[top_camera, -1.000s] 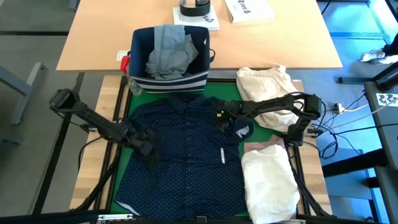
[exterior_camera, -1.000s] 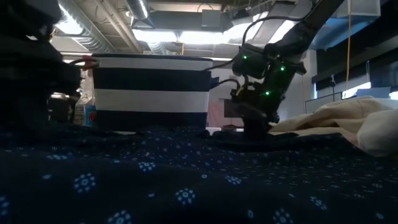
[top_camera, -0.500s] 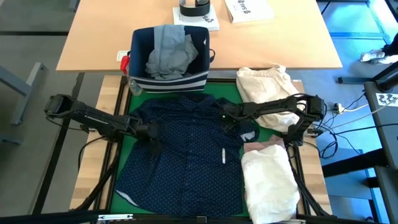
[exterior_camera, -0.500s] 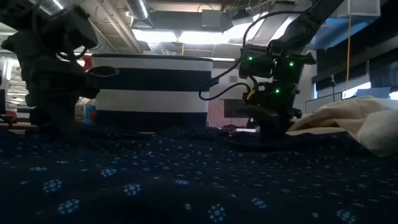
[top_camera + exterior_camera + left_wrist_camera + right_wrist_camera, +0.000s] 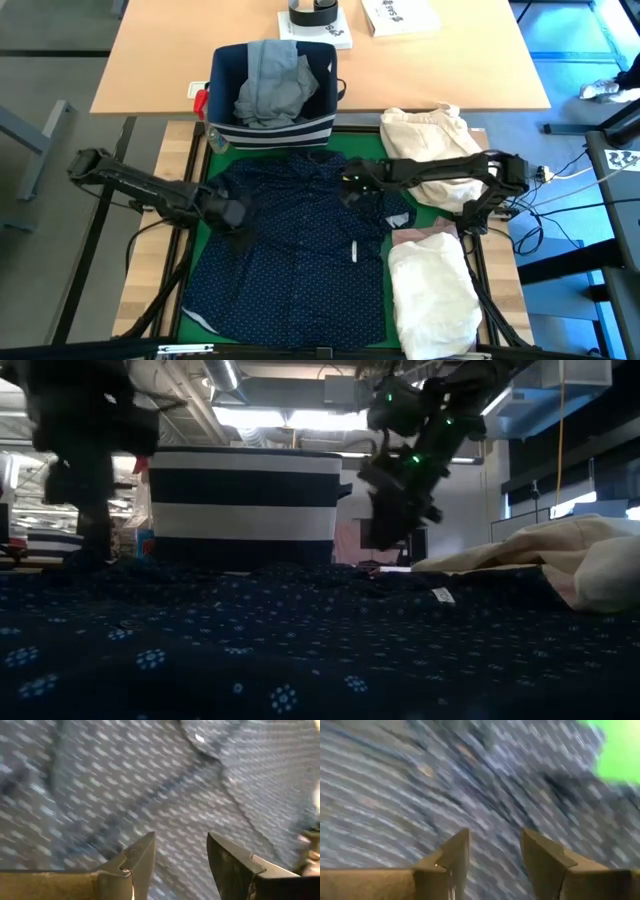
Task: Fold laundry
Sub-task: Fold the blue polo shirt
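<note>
Now | left hand (image 5: 230, 213), right hand (image 5: 352, 187) agape | over dotted shirt (image 5: 290, 255)

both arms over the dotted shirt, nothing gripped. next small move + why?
Probably lower the right end effector onto the navy dotted shirt near its collar and close. Both it and the left end effector hover open and empty above the shirt, which lies spread and unfolded.

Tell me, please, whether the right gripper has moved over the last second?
Yes. In the low view the right gripper has risen above the navy dotted shirt, with open jaws.
</note>
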